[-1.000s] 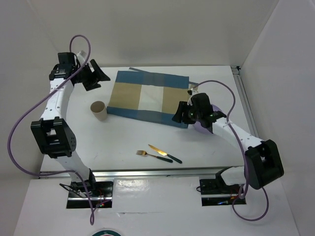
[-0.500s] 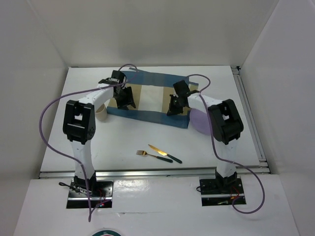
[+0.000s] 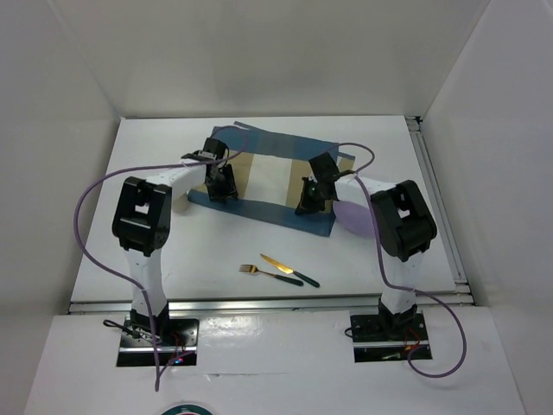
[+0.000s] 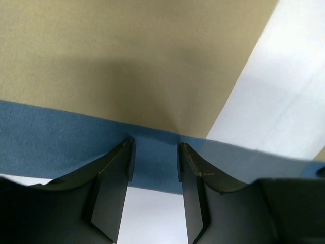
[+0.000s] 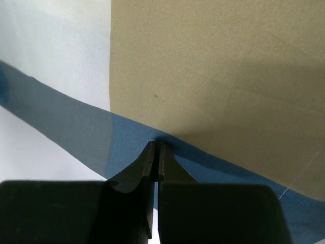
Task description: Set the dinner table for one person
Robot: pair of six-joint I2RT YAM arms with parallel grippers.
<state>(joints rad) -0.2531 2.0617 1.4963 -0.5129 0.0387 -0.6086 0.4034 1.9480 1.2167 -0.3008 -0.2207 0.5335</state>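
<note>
Top external view: the counter [image 3: 389, 147] fills the workspace, white and railed, carrying everything else. A checked mat [image 3: 268, 169] lies across its far middle, slightly askew. A fork [image 3: 251, 270] and knife [image 3: 289, 271] lie together near the front edge, well apart from the mat. A purple plate [image 3: 352, 216] sits just beside the mat's right end, partly hidden by the right arm.

Both arms reach to the mat's near blue border.

- Left tool [image 4: 155, 150]: released. Its fingers stand apart over the blue band, which lies flat between them.
- Right tool [image 5: 156, 145]: clenched. Its fingers meet on the blue band with a small pucker at the tips; judged to be pinching the mat's edge, though the cloth between them is not visible.

Step in hand, as judged: taking hold of the mat at two points to square and position it before the setting is laid.

Next move calls for the left tool to open wider over the border, then both arms to draw together evenly. An uneven pull risks bunching or skewing the cloth.
</note>
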